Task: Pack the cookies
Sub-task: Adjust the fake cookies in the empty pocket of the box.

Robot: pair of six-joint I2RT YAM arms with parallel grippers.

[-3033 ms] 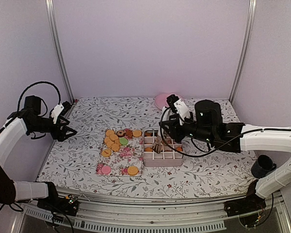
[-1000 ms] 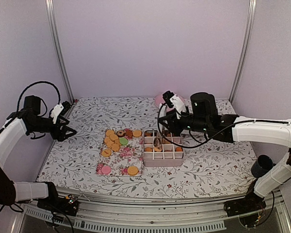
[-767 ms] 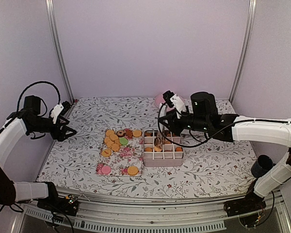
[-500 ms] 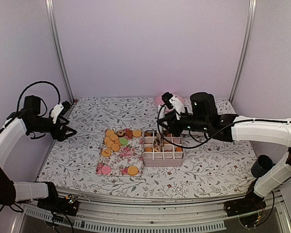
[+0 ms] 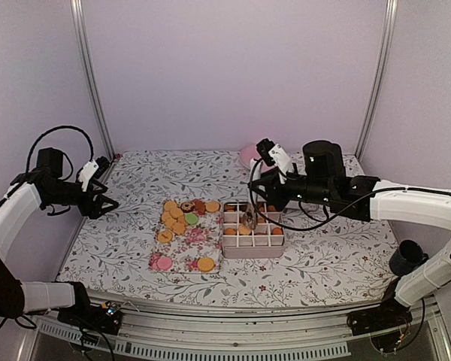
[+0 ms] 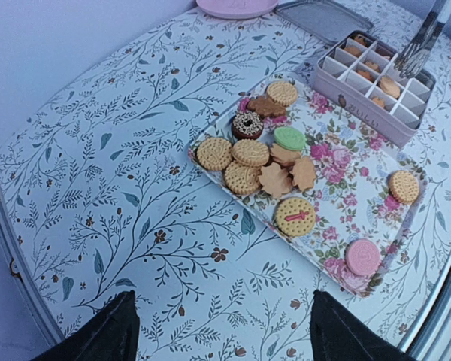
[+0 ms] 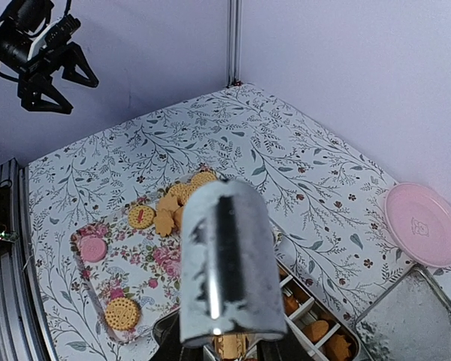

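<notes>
Holding metal tongs (image 5: 248,219) (image 6: 419,41) (image 7: 225,263), the right gripper (image 5: 255,198) is clamped narrow on their top end, and they hang tips down over the box (image 5: 253,245) (image 6: 361,98). In the right wrist view the tongs' bent end fills the centre and hides the fingers. Can't tell if the tongs grip anything; the tips are blurry brown from above.

The left gripper (image 5: 101,203) (image 6: 222,342) is spread wide with nothing between its fingers. It hovers near the table's left edge, well apart from the tray (image 5: 186,254) (image 6: 338,169).

Most cookies (image 5: 177,219) (image 6: 250,153) (image 7: 141,216) lie on the floral tray. Golden ones cluster at its far end with a green one, a dark one and some star-shaped ones. A pink and a golden one sit at the near end.

A few golden cookies are already in compartments of the gridded box, which touches the tray's right side.

A pink plate (image 5: 248,154) (image 6: 237,6) (image 7: 425,226) sits at the back of the table (image 5: 323,256). A metal lid (image 6: 323,15) (image 7: 406,323) lies between it and the box.
</notes>
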